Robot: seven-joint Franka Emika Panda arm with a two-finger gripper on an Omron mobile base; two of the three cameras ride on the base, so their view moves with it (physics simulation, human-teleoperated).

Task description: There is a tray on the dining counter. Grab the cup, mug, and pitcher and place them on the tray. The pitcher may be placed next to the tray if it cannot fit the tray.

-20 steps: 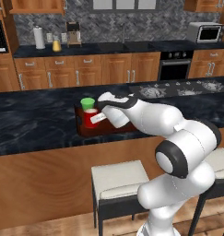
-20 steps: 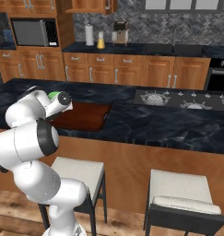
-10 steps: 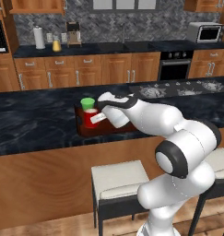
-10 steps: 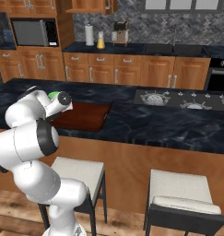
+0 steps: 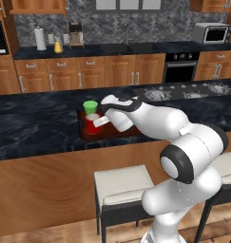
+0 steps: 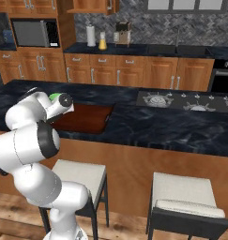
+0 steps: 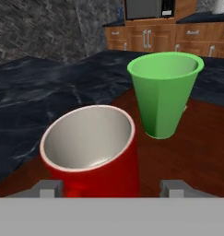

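The red mug point(image 7: 92, 152) stands upright on the reddish-brown tray point(image 7: 196, 152), white inside, with the green cup point(image 7: 165, 94) upright just beyond it. My gripper point(image 7: 113, 186) is open, its fingertips point(image 7: 51, 186) set wide on either side of the mug, with a gap on the right. In the left base view the gripper point(image 5: 100, 122) sits at the mug point(image 5: 93, 124), in front of the cup point(image 5: 90, 106), at the left end of the tray point(image 5: 83, 136) on the dining counter point(image 5: 31, 128). The pitcher point(image 5: 58, 46) stands on the back counter.
A white paper-towel roll point(image 5: 40, 38) and a coffee machine point(image 5: 76, 34) flank the pitcher point(image 6: 102, 43). A cooktop point(image 6: 181, 99) is set into the counter right of the tray point(image 6: 87, 117). Two stools point(image 6: 183, 192) stand before the wood-panelled front.
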